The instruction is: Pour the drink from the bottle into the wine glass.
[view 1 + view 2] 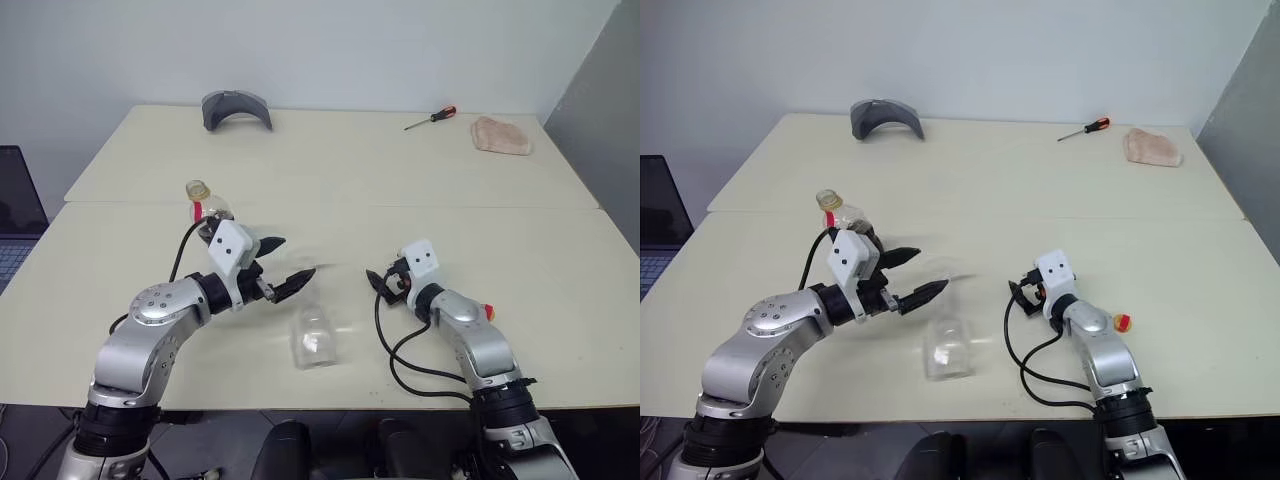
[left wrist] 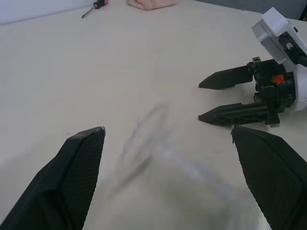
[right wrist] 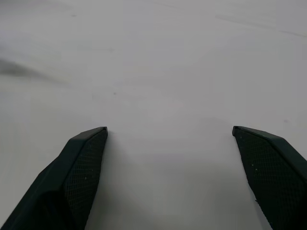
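From the head camera's left eye, the bottle [image 1: 206, 207] stands on the counter [image 1: 400, 180] just behind the left arm's wrist, a red strip at its neck. No writing on it can be read, but a dark drink can be made out low inside, partly hidden by the left claw. The left claw [image 1: 298, 256] hangs with its fingers spread wide and empty, pointing toward the middle. Just below and in front of its tips is the wine glass [image 1: 315, 340], a clear smeared shape near the counter's front edge. It looks tipped over rather than standing, though that cannot be told for sure. The right claw [image 1: 384, 283] is low over the counter, fingers apart, holding nothing, with a small red-and-yellow piece [image 1: 487, 312] beside its forearm, perhaps the cap. A screwdriver [image 1: 430, 118], a pinkish cloth [image 1: 502, 135] and a grey curved object [image 1: 236, 108] lie far back. The right eye repeats this layout. The left wrist view looks between spread fingers at the pale blur of the glass, with the right claw open beyond it. The right wrist view has parted fingers over bare counter. Judging by this, pouring has not begun; the step in hand is securing the glass. Next, the glass should stand steady on its foot, then one claw must close on the bottle's body.
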